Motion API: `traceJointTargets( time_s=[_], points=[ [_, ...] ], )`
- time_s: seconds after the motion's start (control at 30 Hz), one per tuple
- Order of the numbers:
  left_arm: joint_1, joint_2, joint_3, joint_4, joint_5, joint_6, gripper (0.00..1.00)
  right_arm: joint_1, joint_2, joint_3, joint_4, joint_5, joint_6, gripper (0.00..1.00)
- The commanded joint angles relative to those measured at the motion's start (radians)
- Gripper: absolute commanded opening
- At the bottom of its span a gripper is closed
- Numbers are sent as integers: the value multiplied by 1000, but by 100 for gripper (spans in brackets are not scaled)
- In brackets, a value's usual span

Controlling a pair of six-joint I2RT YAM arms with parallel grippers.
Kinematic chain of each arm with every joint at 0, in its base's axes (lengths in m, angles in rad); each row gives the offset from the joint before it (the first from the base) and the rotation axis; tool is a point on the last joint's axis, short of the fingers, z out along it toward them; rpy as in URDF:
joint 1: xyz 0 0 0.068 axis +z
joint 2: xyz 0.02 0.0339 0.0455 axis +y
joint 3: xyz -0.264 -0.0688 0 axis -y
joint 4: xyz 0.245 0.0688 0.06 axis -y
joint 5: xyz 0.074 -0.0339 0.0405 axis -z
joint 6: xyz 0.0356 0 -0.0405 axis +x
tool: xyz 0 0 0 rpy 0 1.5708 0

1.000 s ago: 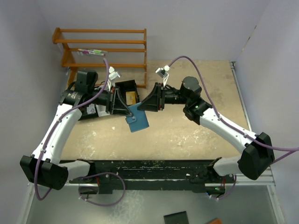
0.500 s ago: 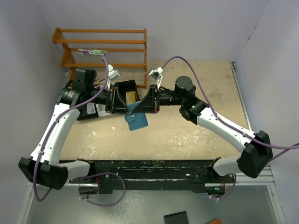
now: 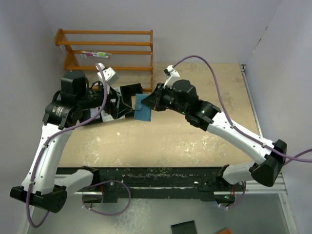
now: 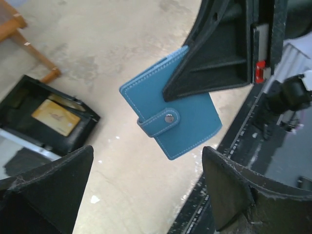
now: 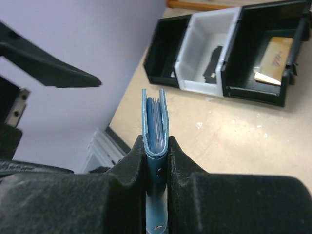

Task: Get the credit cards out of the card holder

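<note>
While the right hand (image 5: 156, 142) pinches the snapped-shut card holder (image 4: 190, 131) aloft and the left hand (image 4: 144, 180) gapes empty, tugging its strap (image 4: 157, 123) could twist it loose.

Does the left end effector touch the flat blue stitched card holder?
Apart. The left wrist view shows the left end effector wide open, with bare table visible between its fingers and the flat blue stitched card holder.

Card holder (image 4: 195, 126): matt stitched leather-look, metal snap (image 4: 168, 117); tabletop (image 4: 122, 39) scuffed, rough.
</note>
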Motion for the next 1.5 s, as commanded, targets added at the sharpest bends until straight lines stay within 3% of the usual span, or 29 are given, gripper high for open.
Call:
traceJointTargets(
  time_s=[0.0, 0.17, 0.4, 0.87, 1.03, 1.47],
  points=[
    [-35, -12, -26, 39, -151, 64, 93, 97, 45, 115, -164, 338, 70, 0],
    [-107, -7, -59, 30, -210, 75, 88, 178, 98, 185, -195, 434, 115, 0],
    [-117, -35, -106, 14, -219, 102, 76, 196, 98, 218, -199, 450, 142, 0],
    [-118, -30, -128, 33, -185, 62, 77, 242, 117, 252, -179, 462, 182, 0],
    [-118, -27, -137, 40, -244, 74, 67, 264, 138, 271, -181, 457, 166, 0],
    [-118, -35, -162, 41, -270, 96, 58, 325, 230, 384, -304, 549, 169, 0]
  ],
)
